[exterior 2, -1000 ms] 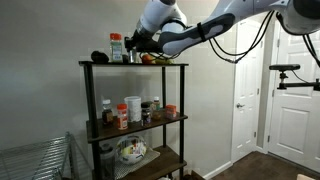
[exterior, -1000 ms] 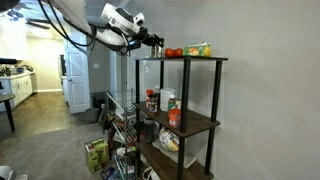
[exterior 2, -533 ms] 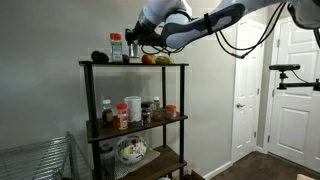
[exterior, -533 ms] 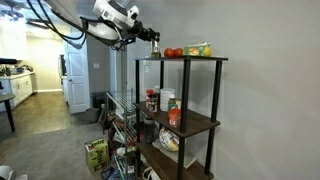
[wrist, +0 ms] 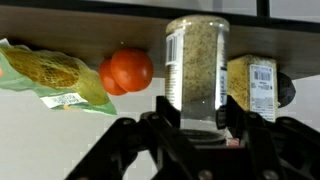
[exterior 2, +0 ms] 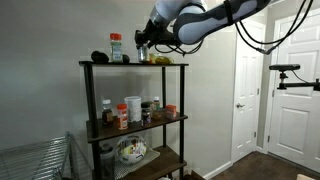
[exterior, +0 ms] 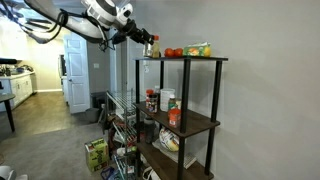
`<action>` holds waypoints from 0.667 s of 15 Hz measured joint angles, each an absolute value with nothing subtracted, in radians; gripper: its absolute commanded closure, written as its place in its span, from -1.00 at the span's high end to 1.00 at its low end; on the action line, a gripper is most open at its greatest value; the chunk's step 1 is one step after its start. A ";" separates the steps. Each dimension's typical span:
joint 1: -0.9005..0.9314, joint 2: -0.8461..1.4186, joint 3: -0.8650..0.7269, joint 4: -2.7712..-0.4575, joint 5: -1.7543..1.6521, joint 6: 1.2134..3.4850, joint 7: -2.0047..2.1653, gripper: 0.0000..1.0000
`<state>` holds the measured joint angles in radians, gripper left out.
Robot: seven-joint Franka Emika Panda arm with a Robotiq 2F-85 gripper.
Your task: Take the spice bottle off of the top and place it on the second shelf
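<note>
Exterior view: pincer [exterior: 150, 44] at the arm-side end of the top [exterior: 205, 59], clamped on the spice bottle [exterior: 153, 47], held upright. Beyond the pincer, tomatoes [exterior: 173, 52], then a yellow-green bag [exterior: 198, 49]. Well below it, the second shelf [exterior: 205, 123], crowded with jars. Cannot tell here whether the bottle's base touches the board.

Exterior view from across: pincer [exterior 2: 142, 50] over the top [exterior 2: 130, 65], arm coming in from above. Bottle mostly in view below the pincer. Also shown here: a red-capped bottle [exterior 2: 117, 47] and a dark object [exterior 2: 98, 57] on the board, just beside the pincer on the side away from the arm. Second shelf [exterior 2: 150, 124] well below.

Wrist view: closest look at the grip. Fingers [wrist: 165, 112] either side of the spice bottle [wrist: 196, 60], pressed against its upper part; clear jar, greenish-tan contents. Past the pincer [wrist: 198, 108] on one side, tomatoes [wrist: 127, 70] and bag [wrist: 50, 75]; on the other, a white-labelled jar [wrist: 255, 85]. Dark band [wrist: 80, 25] along the upper edge.
</note>
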<state>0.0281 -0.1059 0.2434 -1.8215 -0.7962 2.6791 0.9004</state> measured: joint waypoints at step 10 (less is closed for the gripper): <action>0.029 -0.263 0.165 -2.026 -0.643 2.683 0.782 -0.35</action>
<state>0.0289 -0.2628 0.1654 -2.0255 -0.6435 2.6827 0.7825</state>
